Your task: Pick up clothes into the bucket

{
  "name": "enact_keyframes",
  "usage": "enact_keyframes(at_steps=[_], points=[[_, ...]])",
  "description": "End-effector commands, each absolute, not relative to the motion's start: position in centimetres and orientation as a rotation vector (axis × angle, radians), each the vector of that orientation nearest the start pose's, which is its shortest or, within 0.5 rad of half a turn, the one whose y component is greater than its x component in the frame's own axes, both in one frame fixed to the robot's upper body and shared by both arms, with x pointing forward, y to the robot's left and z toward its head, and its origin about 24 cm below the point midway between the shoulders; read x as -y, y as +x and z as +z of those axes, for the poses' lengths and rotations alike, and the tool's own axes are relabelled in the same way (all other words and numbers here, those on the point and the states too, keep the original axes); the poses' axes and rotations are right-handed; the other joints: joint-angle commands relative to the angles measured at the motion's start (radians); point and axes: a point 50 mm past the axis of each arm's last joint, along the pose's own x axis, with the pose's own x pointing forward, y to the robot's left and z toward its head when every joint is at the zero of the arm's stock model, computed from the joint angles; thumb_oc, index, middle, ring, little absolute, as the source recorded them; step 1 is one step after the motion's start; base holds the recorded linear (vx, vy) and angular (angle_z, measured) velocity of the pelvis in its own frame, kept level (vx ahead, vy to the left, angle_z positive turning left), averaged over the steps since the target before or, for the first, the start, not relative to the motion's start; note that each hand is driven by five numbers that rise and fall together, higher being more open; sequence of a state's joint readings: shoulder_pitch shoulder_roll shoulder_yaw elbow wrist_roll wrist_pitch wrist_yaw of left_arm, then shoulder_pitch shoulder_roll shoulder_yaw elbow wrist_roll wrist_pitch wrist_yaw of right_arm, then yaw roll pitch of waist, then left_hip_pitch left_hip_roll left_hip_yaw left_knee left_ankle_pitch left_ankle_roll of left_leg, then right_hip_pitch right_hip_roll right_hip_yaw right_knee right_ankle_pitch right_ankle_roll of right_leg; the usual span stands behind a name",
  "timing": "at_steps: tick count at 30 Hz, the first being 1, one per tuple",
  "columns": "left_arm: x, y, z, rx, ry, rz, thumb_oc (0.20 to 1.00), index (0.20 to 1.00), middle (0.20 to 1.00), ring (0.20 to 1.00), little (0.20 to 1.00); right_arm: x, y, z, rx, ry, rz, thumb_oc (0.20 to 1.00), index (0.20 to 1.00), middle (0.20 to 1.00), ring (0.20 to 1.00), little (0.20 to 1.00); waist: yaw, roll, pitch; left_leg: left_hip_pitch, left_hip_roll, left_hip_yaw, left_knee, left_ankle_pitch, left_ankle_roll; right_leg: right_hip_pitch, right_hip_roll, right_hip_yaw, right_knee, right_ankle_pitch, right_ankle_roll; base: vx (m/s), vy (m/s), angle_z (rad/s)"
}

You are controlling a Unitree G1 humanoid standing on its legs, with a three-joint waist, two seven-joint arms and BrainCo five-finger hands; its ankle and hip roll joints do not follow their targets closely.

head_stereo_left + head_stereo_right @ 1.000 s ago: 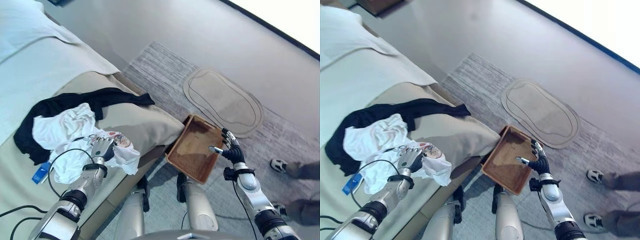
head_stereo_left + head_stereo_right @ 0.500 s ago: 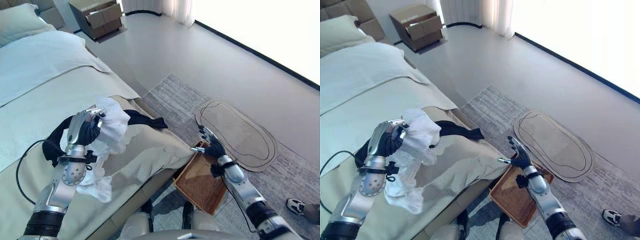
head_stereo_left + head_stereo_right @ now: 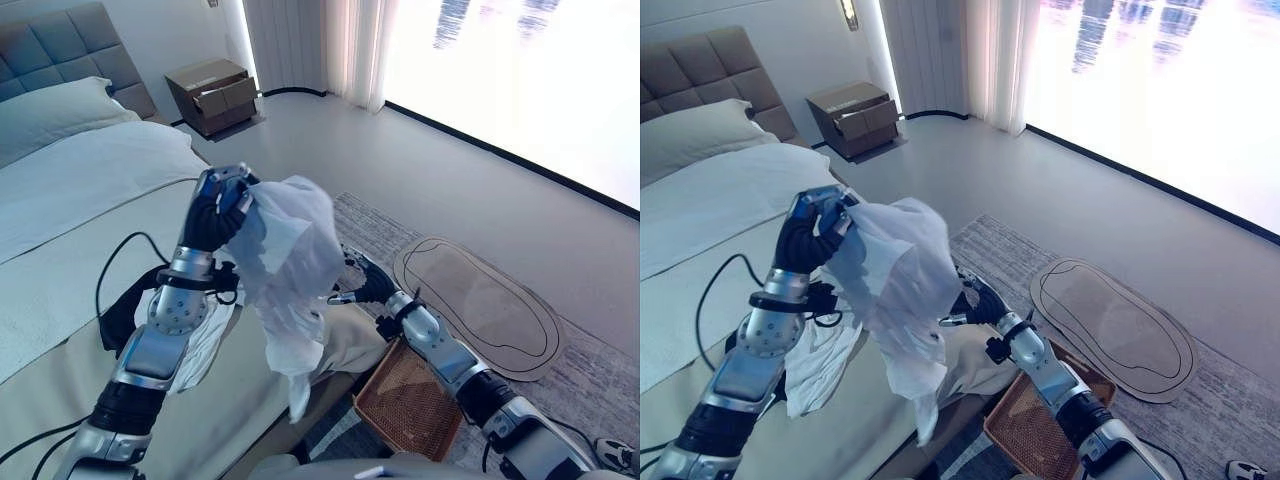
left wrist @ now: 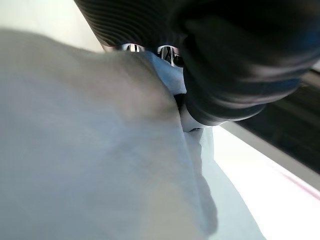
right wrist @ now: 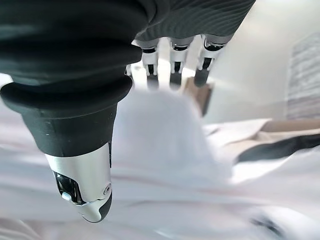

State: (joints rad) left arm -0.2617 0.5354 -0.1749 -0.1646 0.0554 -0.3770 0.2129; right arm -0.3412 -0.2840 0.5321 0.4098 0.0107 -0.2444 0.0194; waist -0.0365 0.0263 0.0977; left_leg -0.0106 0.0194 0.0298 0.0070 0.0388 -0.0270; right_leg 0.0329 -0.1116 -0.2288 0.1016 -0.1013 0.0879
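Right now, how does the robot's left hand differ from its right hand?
The left hand is raised high above the bed, fingers curled round a white garment that dangles from it; the right hand is lower, beside the hanging cloth, fingers straight and holding nothing. The left is above the mattress; the right reaches in above the brown basket. Both wear dark ribbed covers.

Daylight is pouring through a wide window (image 3: 1160, 80) onto the pale grey floor (image 3: 1090, 210). Pale curtains (image 3: 980, 60) are hanging beside it. A brown nightstand (image 3: 855, 118) is standing against the white wall, next to a bed (image 3: 700, 215) with a tufted grey headboard (image 3: 700, 72). An oval mat (image 3: 1112, 330) is lying on a grey striped rug (image 3: 1230, 420).
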Motion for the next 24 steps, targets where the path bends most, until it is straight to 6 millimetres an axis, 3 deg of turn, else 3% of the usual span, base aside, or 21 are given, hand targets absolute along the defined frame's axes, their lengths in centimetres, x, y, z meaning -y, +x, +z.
enact_keyframes(at_steps=[1, 8, 14, 15, 16, 24], points=[[-13.8, 26.0, 23.4, 1.061, 0.427, -0.188, 0.2, 0.2, 0.2, 0.2, 0.2, 5.1, 29.2, 4.8, 0.174, -0.384, 0.63, 1.0, 1.0, 1.0, 1.0, 1.0, 0.008, -0.057, -0.053, -0.008, 0.04, -0.024, -0.002, -0.04, -0.021, 0.006, -0.115, 0.028, -0.123, 0.159, 0.096, 0.0, 0.0, 0.0], [-10.4, 26.4, 26.5, 1.181, 0.358, -0.269, 0.2, 0.2, 0.2, 0.2, 0.2, 4.0, 28.7, 4.1, 0.103, -0.271, 0.674, 1.0, 1.0, 1.0, 1.0, 1.0, 0.005, -0.055, -0.067, -0.009, 0.037, -0.034, -0.001, -0.037, -0.022, 0.012, -0.114, 0.018, -0.124, 0.159, 0.096, 0.01, -0.003, 0.02], [-8.8, 26.4, 27.6, 1.22, 0.324, -0.318, 0.2, 0.2, 0.2, 0.2, 0.2, 2.6, 28.2, 4.7, 0.089, -0.175, 0.774, 1.0, 1.0, 1.0, 1.0, 1.0, 0.007, -0.054, -0.072, -0.006, 0.037, -0.039, -0.003, -0.034, -0.022, 0.018, -0.114, 0.012, -0.125, 0.157, 0.095, 0.0, -0.001, 0.05], [-8.2, 26.3, 27.9, 1.227, 0.309, -0.335, 0.2, 0.2, 0.2, 0.2, 0.2, 2.1, 27.9, 4.8, 0.09, -0.149, 0.813, 0.382, 0.382, 0.382, 0.382, 0.382, 0.007, -0.055, -0.076, -0.005, 0.037, -0.041, -0.005, -0.033, -0.023, 0.02, -0.114, 0.007, -0.125, 0.156, 0.095, 0.0, 0.0, 0.0], [-8.0, 26.4, 28.0, 1.227, 0.296, -0.344, 0.2, 0.2, 0.2, 0.2, 0.2, 2.0, 27.8, 4.7, 0.081, -0.133, 0.822, 0.2, 0.2, 0.2, 0.2, 0.2, 0.007, -0.054, -0.077, -0.005, 0.037, -0.042, -0.006, -0.033, -0.023, 0.021, -0.114, 0.006, -0.126, 0.157, 0.095, 0.0, 0.001, 0.06], [-8.0, 26.5, 28.2, 1.228, 0.273, -0.341, 0.2, 0.2, 0.2, 0.2, 0.2, 2.8, 27.6, 4.1, 0.048, -0.052, 0.781, 0.2, 0.2, 0.2, 0.2, 0.2, 0.008, -0.055, -0.086, -0.005, 0.036, -0.043, -0.012, -0.029, -0.024, 0.023, -0.114, 0.002, -0.134, 0.161, 0.098, 0.0, 0.0, 0.03]])
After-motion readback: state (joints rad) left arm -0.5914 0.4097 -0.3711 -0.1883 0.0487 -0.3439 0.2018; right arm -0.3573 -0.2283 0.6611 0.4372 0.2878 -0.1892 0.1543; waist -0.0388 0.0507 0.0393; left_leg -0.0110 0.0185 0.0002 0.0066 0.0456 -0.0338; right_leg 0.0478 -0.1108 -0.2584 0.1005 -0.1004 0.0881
